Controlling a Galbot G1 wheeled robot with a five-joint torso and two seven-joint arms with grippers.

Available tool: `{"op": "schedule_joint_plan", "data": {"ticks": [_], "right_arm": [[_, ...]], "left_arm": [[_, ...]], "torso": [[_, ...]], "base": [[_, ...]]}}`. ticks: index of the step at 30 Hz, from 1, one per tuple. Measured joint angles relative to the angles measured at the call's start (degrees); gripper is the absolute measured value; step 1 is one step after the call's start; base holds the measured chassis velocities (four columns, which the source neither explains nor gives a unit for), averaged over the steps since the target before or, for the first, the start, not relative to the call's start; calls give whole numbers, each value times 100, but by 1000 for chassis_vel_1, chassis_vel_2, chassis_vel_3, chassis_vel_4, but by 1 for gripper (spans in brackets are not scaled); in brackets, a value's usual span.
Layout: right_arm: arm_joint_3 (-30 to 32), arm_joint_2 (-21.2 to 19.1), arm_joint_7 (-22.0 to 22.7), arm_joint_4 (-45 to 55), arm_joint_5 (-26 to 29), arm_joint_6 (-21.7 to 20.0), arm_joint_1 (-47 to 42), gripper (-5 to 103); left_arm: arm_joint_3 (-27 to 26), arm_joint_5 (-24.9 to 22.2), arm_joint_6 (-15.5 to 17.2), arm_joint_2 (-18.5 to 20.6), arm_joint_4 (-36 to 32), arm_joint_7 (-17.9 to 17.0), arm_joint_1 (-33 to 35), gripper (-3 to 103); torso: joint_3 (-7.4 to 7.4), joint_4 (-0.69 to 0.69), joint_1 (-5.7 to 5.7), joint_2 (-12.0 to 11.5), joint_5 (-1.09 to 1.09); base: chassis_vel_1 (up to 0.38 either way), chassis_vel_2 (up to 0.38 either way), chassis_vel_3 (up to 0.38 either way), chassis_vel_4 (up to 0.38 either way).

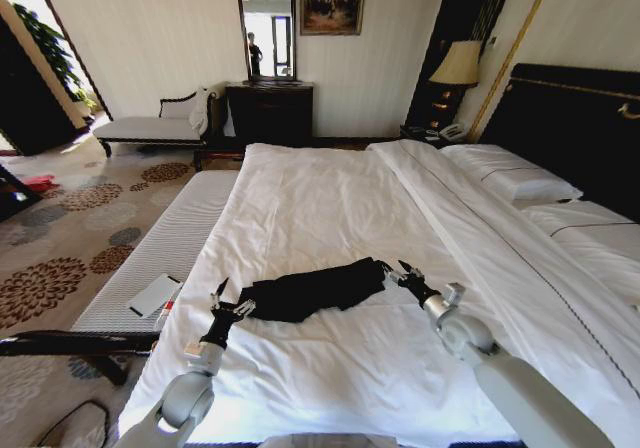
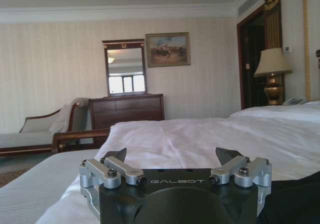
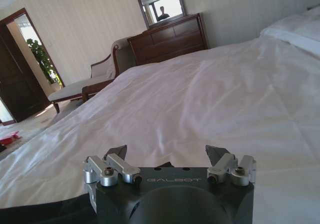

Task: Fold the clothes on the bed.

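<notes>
A dark wooden dresser (image 1: 270,113) stands against the far wall beneath a framed mirror (image 1: 268,26), beside a pale upholstered chaise (image 1: 155,126); a shaded table lamp (image 1: 458,66) stands nearby.

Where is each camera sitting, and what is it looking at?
Head view: up high, looking down the bed at the black T-shirt; both arms show, left tool and right tool open.
Left wrist view: low on the duvet, facing the dresser; own tool.
Right wrist view: low, own tool.
Both wrist views share the dresser and mirror.
</notes>
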Motion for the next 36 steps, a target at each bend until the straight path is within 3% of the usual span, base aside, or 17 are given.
{"op": "schedule_joint_plan", "data": {"ticks": [2,5,8,10,19,30,36], "right_arm": [[-36,-92,-39,-48,200,-148,95,90],[-312,-344,-158,-294,545,-630,458,99],[-400,-432,-188,-430,555,-875,543,100],[-496,-456,-189,-632,503,-1021,635,100],[-1094,-407,-162,-1219,613,-1242,1245,100],[-1434,-336,-110,-1396,580,-1297,1496,100],[-1669,-335,130,-1364,853,-1622,1731,100]], "left_arm": [[-144,-11,7,-51,-67,3,125,100],[-640,29,-101,-237,-253,111,608,100],[-831,39,-215,-305,-349,304,944,100],[-933,56,-351,-340,-425,482,1234,100],[-1064,185,-719,-561,-604,818,1811,100],[-1044,210,-741,-631,-654,930,1909,100],[-1037,210,-741,-629,-646,930,1898,100]], "torso": [[0,-2,1,0,0],[0,-1,0,0,3],[1,1,0,0,0],[0,-5,0,1,0],[0,-2,0,0,0],[0,-2,0,0,1],[0,-2,0,0,0]], "base": [[0,0,0,0],[0,0,0,0],[0,0,0,0],[0,0,0,0],[0,0,0,0],[0,0,0,0],[0,0,0,0]]}}
